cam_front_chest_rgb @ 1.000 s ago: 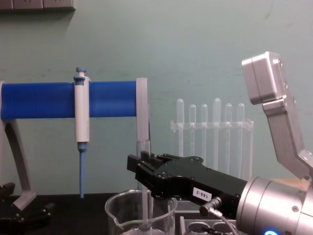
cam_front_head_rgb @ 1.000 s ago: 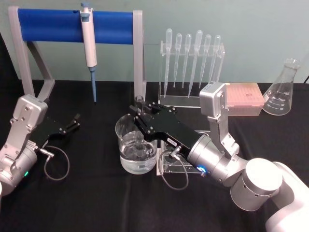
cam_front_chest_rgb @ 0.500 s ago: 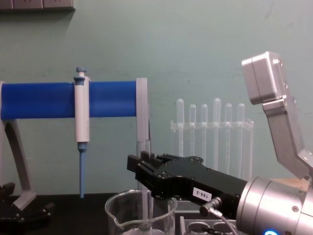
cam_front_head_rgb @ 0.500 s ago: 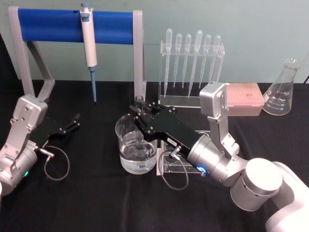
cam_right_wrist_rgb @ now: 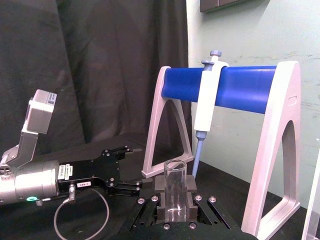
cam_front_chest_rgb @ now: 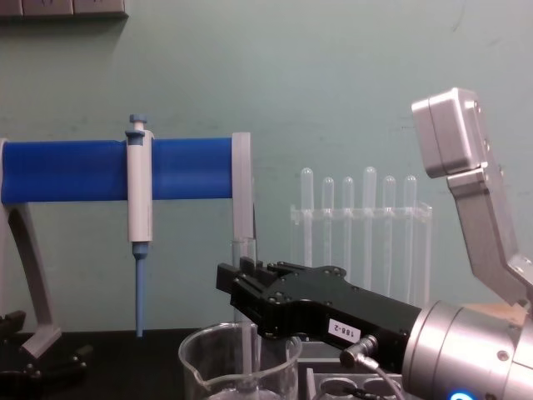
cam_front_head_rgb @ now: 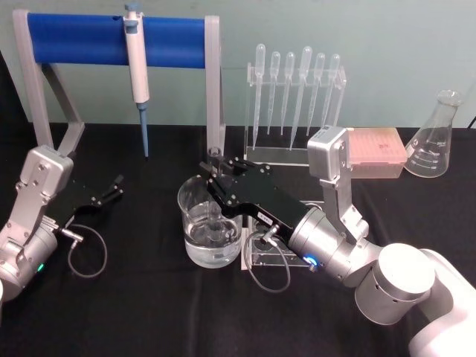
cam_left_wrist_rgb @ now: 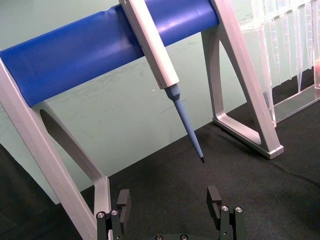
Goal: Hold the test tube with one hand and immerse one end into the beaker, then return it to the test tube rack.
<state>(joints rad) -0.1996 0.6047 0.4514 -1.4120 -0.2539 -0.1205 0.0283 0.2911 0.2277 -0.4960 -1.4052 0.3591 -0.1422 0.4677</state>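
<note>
Nearest the robot, the right gripper [cam_front_head_rgb: 219,172] reaches forward over the beaker [cam_front_head_rgb: 195,249]. Its fingers [cam_right_wrist_rgb: 160,192] are clenched on the test tube [cam_right_wrist_rgb: 175,186], which stands upright between them. In the chest view the tube's open rim shows above the gripper. Its lower end goes down inside the beaker, into the water as far as I can judge (glass behind glass makes the exact depth hard to read). So the dipping step looks to be in hand, and the return is not yet begun.

The test tube rack [cam_front_head_rgb: 256,258], a clear block, sits on the black bench [cam_front_head_rgb: 149,312] just beside the beaker on the robot's right, partly under the right arm.

The next move calls for a straight lift until the round bottom clears the beaker's rim. Then comes a short sideways carry to the rack with the tube kept vertical, and a lowering into a hole before the fingers let go.

Off to the left, the left gripper [cam_left_wrist_rgb: 169,200] sits parked low over the bench, fingers released and holding nothing. Beyond it a white-and-blue pipette [cam_front_head_rgb: 136,63] hangs on a blue-barred stand [cam_front_head_rgb: 74,37]. A row of droppers [cam_front_head_rgb: 294,89] stands at the back.
</note>
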